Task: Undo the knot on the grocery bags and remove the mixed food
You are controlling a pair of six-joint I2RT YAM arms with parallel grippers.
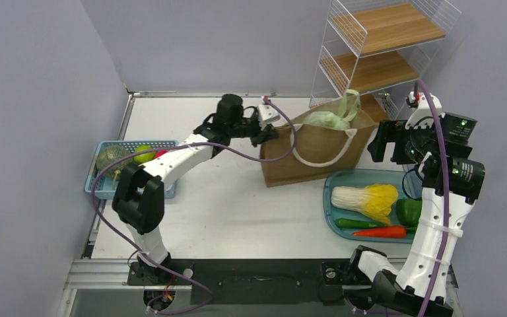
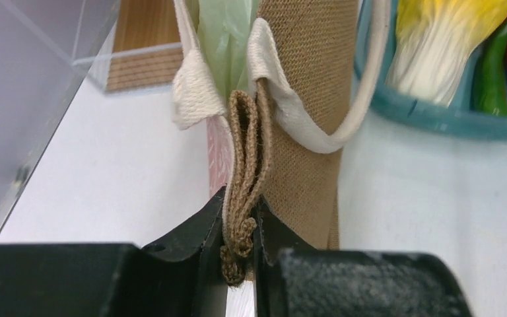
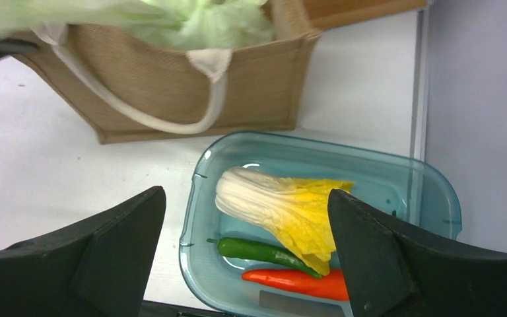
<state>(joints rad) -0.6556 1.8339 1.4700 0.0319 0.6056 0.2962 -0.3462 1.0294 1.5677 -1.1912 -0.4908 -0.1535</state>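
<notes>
left gripper (image 2: pixel 241 246): was clamped on folded end rim of brown bag (image 1: pixel 313 152)
right gripper (image 3: pixel 245 198): jaws stood wide apart, above tray (image 3: pixel 396 188)
brown bag: stood upright, mouth up, long axis left-right
green plastic bag (image 1: pixel 327 120): sat inside brown bag, handles (image 1: pixel 352 100) pointed up

Beyond the left jaws, the brown bag (image 2: pixel 310 99) hides most of the plastic bag (image 2: pixel 228 46). One right finger (image 3: pixel 396 264) covers the red vegetable's (image 3: pixel 290 281) stem end.

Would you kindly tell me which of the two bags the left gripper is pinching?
The brown bag: its folded woven edge is clamped in the left gripper. The green bag sits inside it, clear of the gripper.
</notes>
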